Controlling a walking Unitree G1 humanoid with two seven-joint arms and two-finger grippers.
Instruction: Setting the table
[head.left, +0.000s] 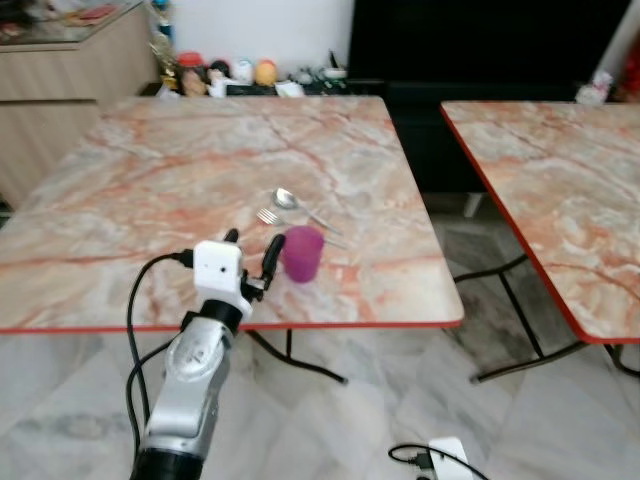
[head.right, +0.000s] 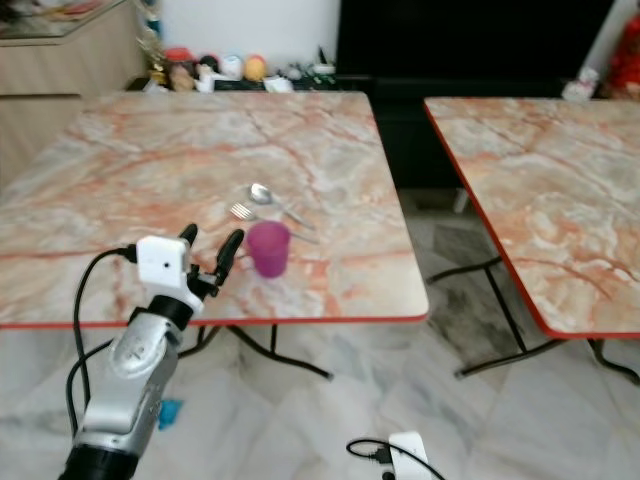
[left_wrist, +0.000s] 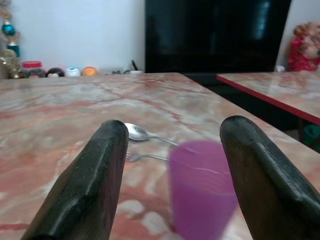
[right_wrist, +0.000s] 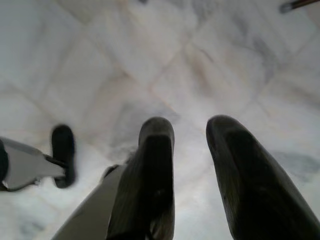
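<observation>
A purple cup (head.left: 302, 253) stands on the marble table (head.left: 150, 190) near its front edge. Just behind the cup lie a spoon (head.left: 290, 200) and a fork (head.left: 268, 216). My left gripper (head.left: 253, 240) is raised at the table's front edge, open, just left of the cup and not touching it. In the left wrist view the cup (left_wrist: 202, 187) shows blurred between the two fingers (left_wrist: 95, 185), closer to the right one, with the spoon (left_wrist: 136, 132) and fork (left_wrist: 135, 157) beyond. My right gripper (right_wrist: 190, 122) hangs idle over the floor, fingers slightly apart, holding nothing.
A second marble table (head.left: 560, 190) stands to the right, with a gap of floor (head.left: 470, 250) between the two. A wooden cabinet (head.left: 60, 90) is at the back left. Small figurines (head.left: 220, 75) line the far wall beside a black screen (head.left: 480, 40).
</observation>
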